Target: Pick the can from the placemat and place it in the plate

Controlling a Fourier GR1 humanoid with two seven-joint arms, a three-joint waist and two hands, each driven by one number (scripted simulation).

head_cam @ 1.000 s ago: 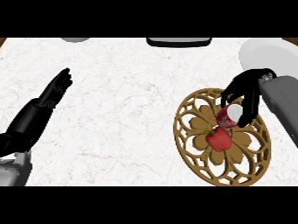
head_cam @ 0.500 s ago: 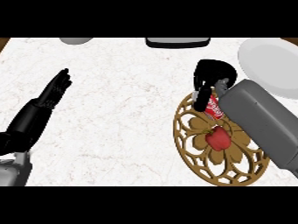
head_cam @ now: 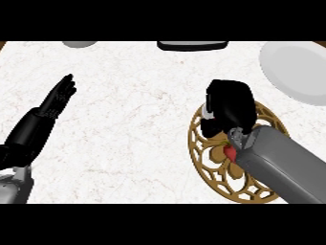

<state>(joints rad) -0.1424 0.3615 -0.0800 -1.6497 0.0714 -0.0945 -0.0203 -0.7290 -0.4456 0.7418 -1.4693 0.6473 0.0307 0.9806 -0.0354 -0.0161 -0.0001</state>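
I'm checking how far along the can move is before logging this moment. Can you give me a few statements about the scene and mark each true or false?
1. The right hand is over the upper edge of the gold openwork placemat. True.
2. The can is already lying in the white plate. False: the plate holds nothing, and only a sliver of the can shows under the right hand's curled fingers.
3. The left hand is open, its fingers straight, at the view's left. True.
4. The plate sits at the view's lower left. False: it is at the upper right, beyond the placemat.
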